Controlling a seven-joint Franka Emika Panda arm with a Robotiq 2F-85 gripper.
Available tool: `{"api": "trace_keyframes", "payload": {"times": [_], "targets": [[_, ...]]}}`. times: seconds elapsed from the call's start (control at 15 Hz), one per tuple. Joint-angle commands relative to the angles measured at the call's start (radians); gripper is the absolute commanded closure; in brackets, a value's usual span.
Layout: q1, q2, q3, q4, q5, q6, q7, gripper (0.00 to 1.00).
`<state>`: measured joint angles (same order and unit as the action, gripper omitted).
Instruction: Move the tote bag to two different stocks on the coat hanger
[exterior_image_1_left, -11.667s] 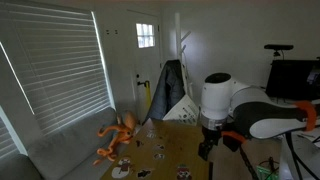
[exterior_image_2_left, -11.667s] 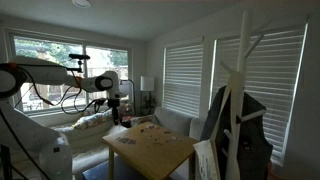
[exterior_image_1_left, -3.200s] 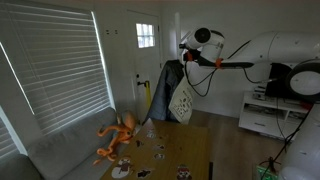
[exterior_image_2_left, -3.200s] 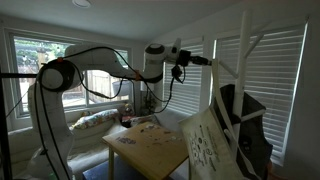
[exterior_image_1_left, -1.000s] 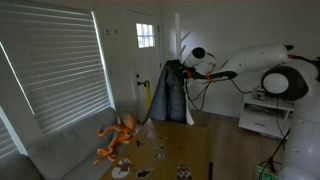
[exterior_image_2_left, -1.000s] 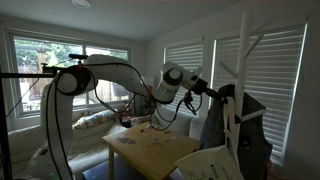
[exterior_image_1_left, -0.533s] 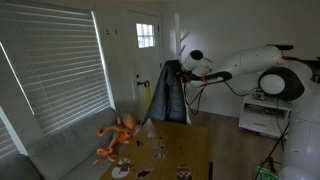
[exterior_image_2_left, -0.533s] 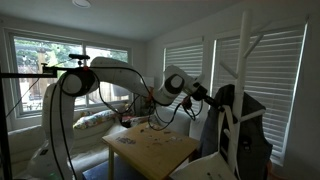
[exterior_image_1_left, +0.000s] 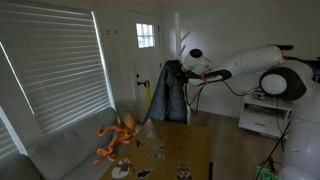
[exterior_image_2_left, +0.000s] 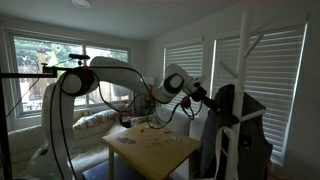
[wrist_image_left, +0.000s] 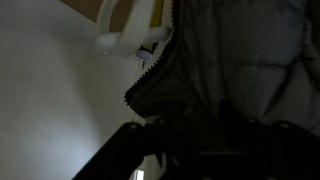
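The hand (exterior_image_2_left: 207, 96) sat at centre right of an exterior view, pressed up against the dark jacket (exterior_image_2_left: 250, 135) on the coat hanger (exterior_image_2_left: 240, 70). In the wrist view only dark shapes showed along the bottom edge, so I could not tell whether it was spread, closed or gripping a strap. One of the stocks (wrist_image_left: 118, 35) stood pale at the upper left of that view, apart from the hand, with jacket cloth filling the right side. The tote bag (exterior_image_2_left: 206, 155) appeared to be the pale flat strip low in the frame, just beside the pole and below the hand. Whether its straps were over a peg could not be seen. The likely trouble, to my mind, was snagging. With the hand this close to the jacket, a pull could drag the coat off its peg or tilt the slim stand, and a strap only half seated on an upward-angled stock could slip off. The bag was the only container in view and its contents were hidden. The table (exterior_image_2_left: 150, 148) at lower centre carried small scattered items, well apart from the stand.
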<state>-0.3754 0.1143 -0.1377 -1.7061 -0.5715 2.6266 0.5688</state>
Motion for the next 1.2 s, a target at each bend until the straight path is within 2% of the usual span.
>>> {"api": "trace_keyframes", "payload": {"times": [0.0, 0.13, 0.2, 0.6, 0.8, 1.13], "targets": [[0.059, -0.024, -0.053, -0.013, 0.064, -0.055, -0.090, 0.16], [0.076, -0.024, -0.072, -0.009, 0.064, -0.083, -0.104, 0.02], [0.086, -0.027, -0.079, -0.010, 0.071, -0.097, -0.112, 0.00], [0.107, -0.081, -0.096, -0.037, 0.155, -0.190, -0.212, 0.00], [0.091, -0.125, -0.104, -0.079, 0.236, -0.197, -0.363, 0.00], [0.060, -0.185, -0.159, -0.177, 0.472, -0.186, -0.750, 0.00]]}}
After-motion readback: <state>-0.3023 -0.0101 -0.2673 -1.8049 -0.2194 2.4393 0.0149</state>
